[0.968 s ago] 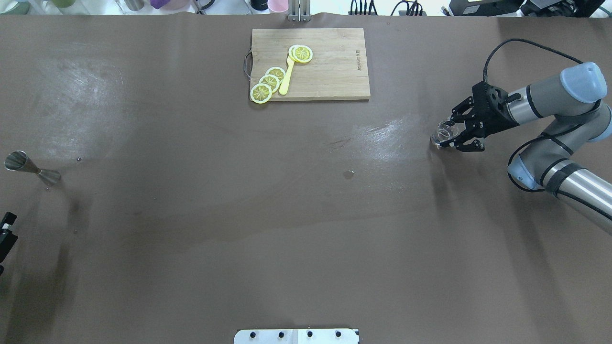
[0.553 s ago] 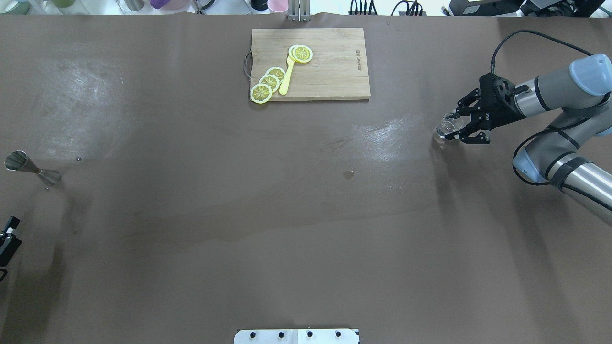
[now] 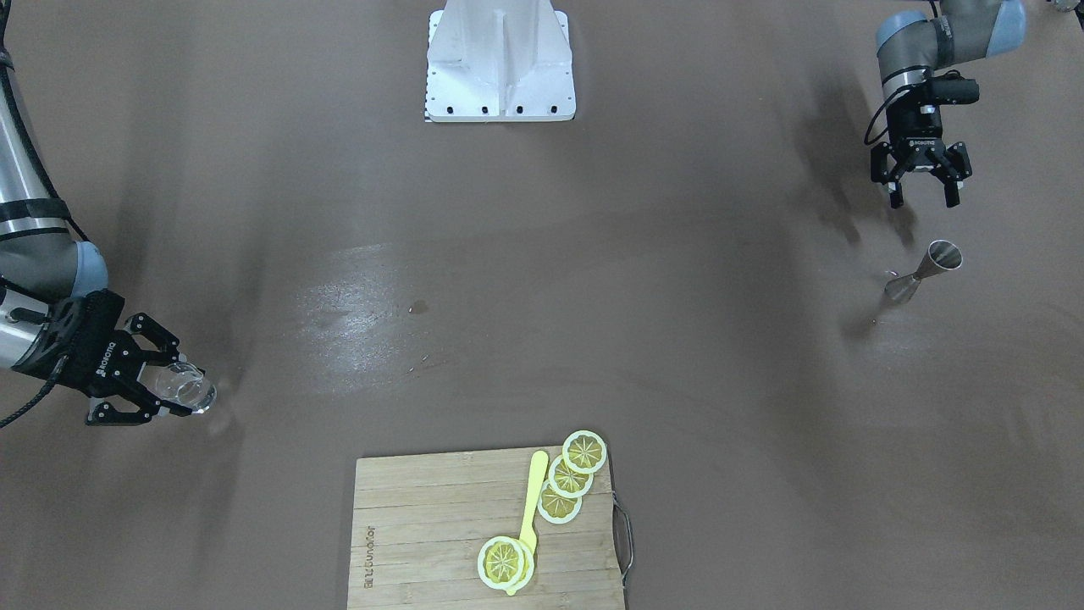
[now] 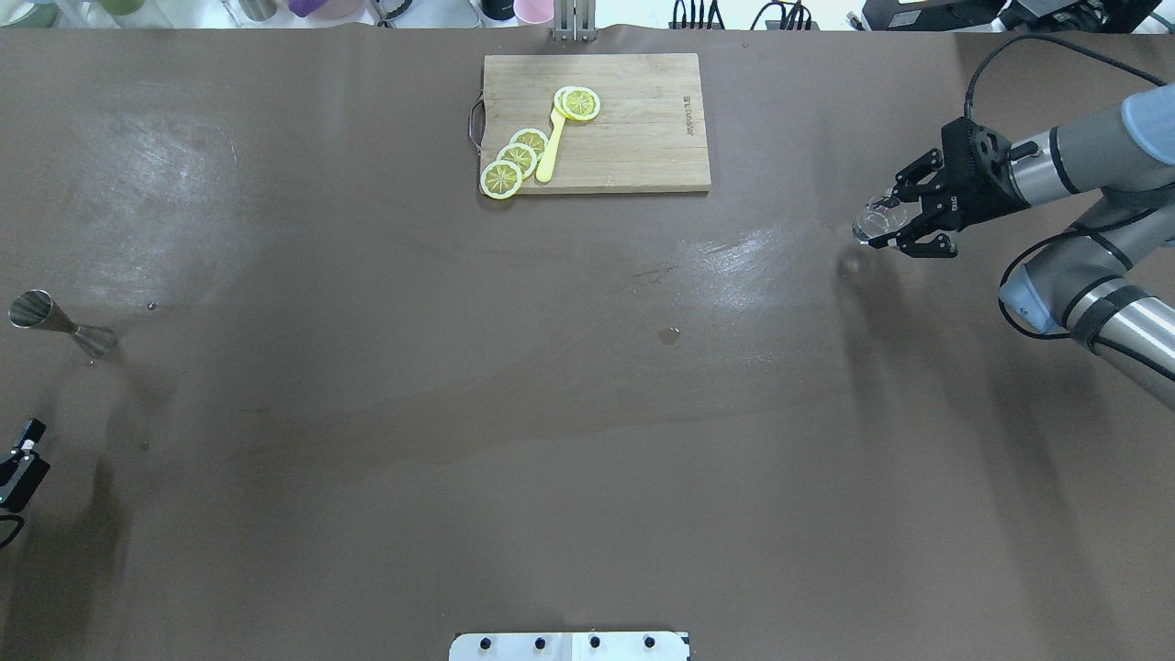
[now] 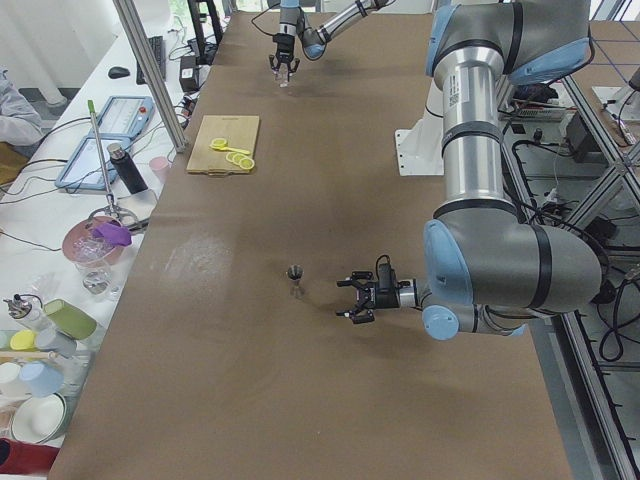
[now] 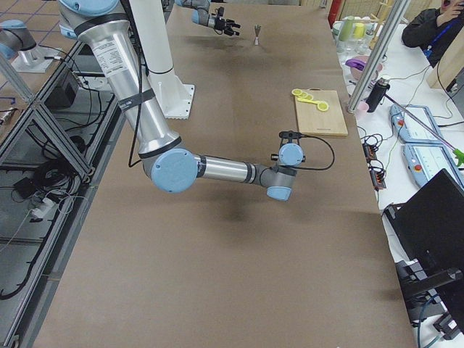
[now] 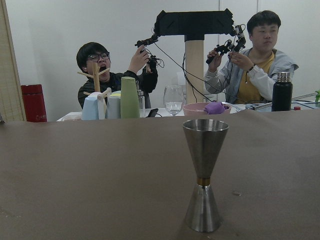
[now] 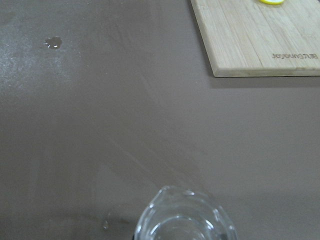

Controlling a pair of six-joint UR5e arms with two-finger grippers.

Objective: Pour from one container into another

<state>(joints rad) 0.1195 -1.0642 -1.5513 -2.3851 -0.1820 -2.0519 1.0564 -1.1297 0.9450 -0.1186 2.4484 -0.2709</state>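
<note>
A small clear glass (image 4: 870, 221) hangs tilted just above the table, and my right gripper (image 4: 895, 224) is shut on it; its shadow falls on the brown cloth below. The front-facing view shows the same glass (image 3: 188, 389) between the right gripper's (image 3: 174, 388) fingers. In the right wrist view the glass rim (image 8: 185, 217) fills the bottom edge. A steel jigger (image 4: 60, 323) stands upright at the far left. My left gripper (image 3: 919, 196) is open and empty, a short way to the near side of the jigger (image 3: 923, 271). The left wrist view faces the jigger (image 7: 205, 180) head-on.
A wooden cutting board (image 4: 633, 138) lies at the far middle with lemon slices (image 4: 517, 158) and a yellow spoon (image 4: 551, 147). A small wet spot (image 4: 670, 335) marks the cloth. The robot's base plate (image 4: 569, 645) is at the near edge. Cups and operators are beyond the table's far side.
My right gripper has lifted the glass off the table and drawn it back to the right. The left gripper has barely moved at the left edge.
</note>
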